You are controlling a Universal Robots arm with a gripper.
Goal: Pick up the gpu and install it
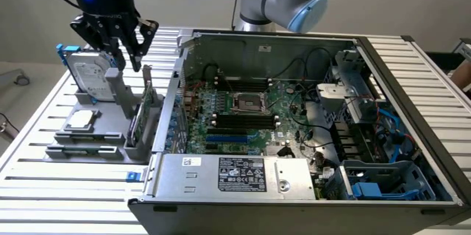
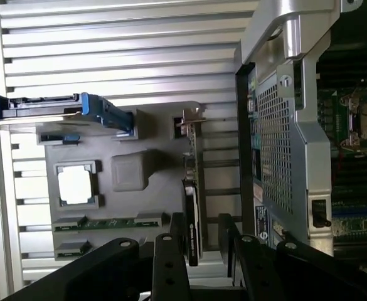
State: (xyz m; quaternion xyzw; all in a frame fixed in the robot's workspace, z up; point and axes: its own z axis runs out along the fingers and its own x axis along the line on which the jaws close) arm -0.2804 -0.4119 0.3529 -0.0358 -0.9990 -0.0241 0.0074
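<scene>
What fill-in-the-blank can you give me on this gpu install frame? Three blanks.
1. The gpu stands on edge in the gray holder, ___ the computer case.
2. The pincer hangs over the gpu with its jaws ___.
3. The hard drive sits in a ___ frame.
Missing words: outside; open; blue.

Slatted table (image 1: pixel 59 191) bears a grey holder (image 1: pixel 81 149) and open computer case (image 1: pixel 294 213).

Pincer (image 2: pixel 201 251) fingers spread, straddling gpu (image 2: pixel 192 207) standing edge-on in grey holder (image 2: pixel 133 172), beside computer case (image 2: pixel 283 157).
</scene>
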